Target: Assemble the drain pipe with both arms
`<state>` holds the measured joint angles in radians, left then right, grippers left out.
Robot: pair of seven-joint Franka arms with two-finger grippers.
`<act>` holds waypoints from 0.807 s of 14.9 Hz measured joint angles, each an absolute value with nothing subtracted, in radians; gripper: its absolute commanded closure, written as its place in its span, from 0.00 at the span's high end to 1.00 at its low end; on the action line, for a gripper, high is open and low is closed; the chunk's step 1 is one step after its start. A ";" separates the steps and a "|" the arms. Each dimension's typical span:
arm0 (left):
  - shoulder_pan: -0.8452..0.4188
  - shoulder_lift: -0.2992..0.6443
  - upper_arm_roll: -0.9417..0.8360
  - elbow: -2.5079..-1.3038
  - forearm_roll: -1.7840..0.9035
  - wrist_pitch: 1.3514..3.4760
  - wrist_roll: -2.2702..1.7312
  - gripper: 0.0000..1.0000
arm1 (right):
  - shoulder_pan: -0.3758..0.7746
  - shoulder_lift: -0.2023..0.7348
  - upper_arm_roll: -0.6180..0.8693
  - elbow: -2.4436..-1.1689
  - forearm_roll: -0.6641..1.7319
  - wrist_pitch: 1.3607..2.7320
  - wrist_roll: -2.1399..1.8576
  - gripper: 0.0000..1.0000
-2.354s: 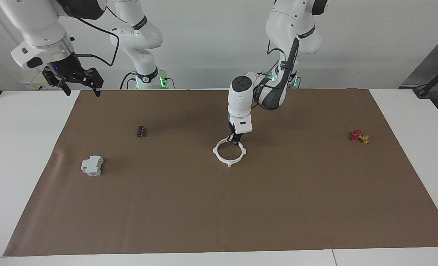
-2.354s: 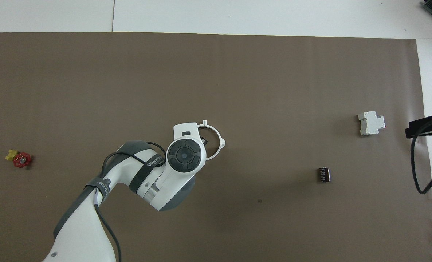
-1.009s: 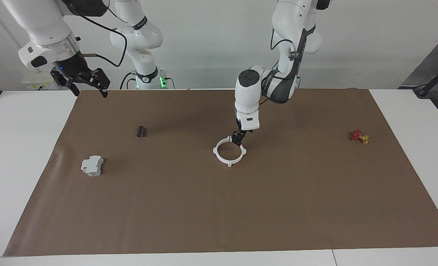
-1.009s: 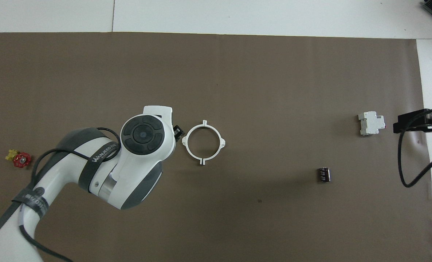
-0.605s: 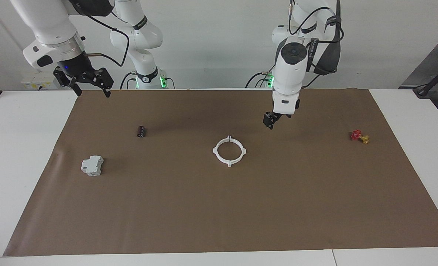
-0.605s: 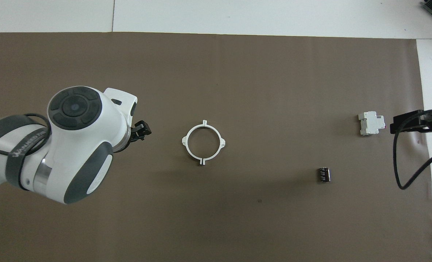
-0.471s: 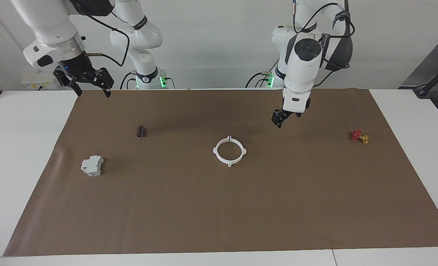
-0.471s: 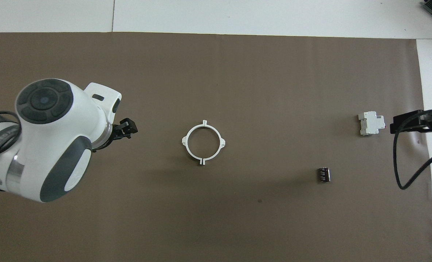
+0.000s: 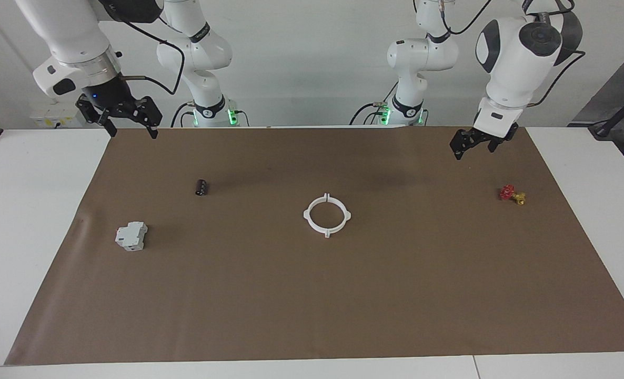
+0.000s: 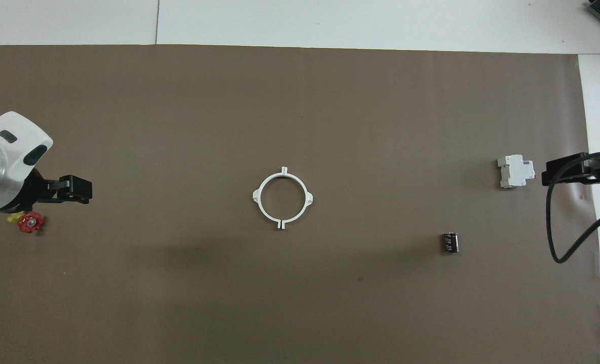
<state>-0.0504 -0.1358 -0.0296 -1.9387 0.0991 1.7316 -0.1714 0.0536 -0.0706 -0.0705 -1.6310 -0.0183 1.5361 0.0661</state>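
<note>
Drain pipe [image 9: 326, 215] lies assembled, both arms clear.
Left end effector [image 9: 473, 143] and right end effector [image 9: 128, 122] hover well apart from it, seemingly open and empty.

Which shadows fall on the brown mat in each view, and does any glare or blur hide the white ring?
Facing view: soft dark patches lie on the brown mat nearer the robots than the white ring, which is sharp and free of glare. Overhead view: a faint broad shadow lies nearer the robots than the ring; its outline stays crisp.
</note>
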 measured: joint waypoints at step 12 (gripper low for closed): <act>-0.032 -0.138 -0.014 -1.843 0.080 1.669 0.008 1.00 | 0.050 -0.071 -0.072 -1.631 -0.018 1.536 0.066 1.00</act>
<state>-0.0316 -0.1385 -0.0142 -1.8434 0.0800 1.6686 0.0076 0.0505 -0.0706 -0.0718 -1.6307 -0.0184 1.5361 0.0661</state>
